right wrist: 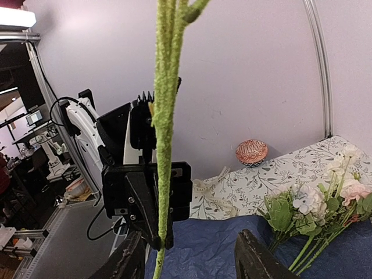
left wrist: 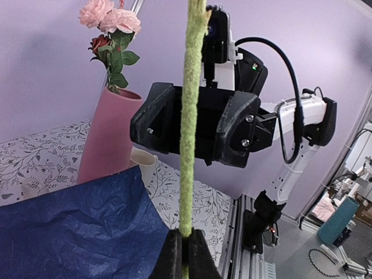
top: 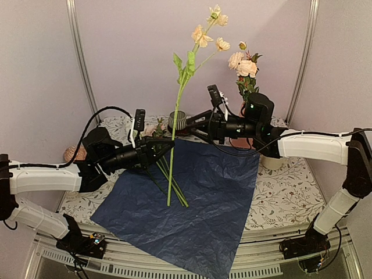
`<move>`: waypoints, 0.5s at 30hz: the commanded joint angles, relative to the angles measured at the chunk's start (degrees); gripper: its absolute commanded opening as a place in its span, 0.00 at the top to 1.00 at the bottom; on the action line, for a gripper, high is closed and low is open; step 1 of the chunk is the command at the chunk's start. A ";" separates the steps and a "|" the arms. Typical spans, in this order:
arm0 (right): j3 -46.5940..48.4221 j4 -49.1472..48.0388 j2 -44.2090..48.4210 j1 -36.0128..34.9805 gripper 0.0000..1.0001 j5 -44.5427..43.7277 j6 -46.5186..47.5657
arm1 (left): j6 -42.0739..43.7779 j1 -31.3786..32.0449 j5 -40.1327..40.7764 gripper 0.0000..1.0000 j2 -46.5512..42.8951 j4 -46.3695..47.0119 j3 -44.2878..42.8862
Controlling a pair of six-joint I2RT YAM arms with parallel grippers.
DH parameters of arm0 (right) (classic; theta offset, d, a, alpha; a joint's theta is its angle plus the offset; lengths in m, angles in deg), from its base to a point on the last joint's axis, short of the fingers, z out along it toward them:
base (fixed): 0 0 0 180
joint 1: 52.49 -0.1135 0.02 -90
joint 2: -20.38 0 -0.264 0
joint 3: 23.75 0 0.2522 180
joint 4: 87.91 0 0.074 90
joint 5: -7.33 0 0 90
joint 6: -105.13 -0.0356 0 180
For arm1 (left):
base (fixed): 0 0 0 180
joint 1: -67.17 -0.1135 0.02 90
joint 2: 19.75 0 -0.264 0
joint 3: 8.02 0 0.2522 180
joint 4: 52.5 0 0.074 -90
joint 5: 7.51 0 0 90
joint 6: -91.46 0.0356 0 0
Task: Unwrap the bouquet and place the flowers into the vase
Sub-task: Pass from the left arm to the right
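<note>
Handover step: left gripper [left wrist: 185,253] pinches long fuzzy green flower stem [left wrist: 189,116] upright; right gripper [right wrist: 192,258] spread just short of it, higher up. Behind right gripper stands tall salmon-pink matte vase [left wrist: 107,133]. Next, likely: right clamps, left releases.

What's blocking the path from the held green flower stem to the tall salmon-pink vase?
In the top view, the right arm's black pincer and wrist lie between that stem and the vase; pink roses sit in its mouth.
</note>
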 commanded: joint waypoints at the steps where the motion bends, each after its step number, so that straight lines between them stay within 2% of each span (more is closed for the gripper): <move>1: 2.97 -3.44 -2.11 -1.32 0.49 1.31 -1.98 | 1.86 1.00 -0.69 1.00 0.87 1.60 -2.02; 10: 5.71 -5.21 -5.30 -2.68 0.60 2.55 -2.96 | 2.72 1.84 -0.73 1.00 1.65 1.34 -2.33; 15: 6.31 -6.08 -6.12 -2.77 0.72 3.85 -3.68 | 2.94 1.88 -0.56 1.00 1.64 1.26 -2.38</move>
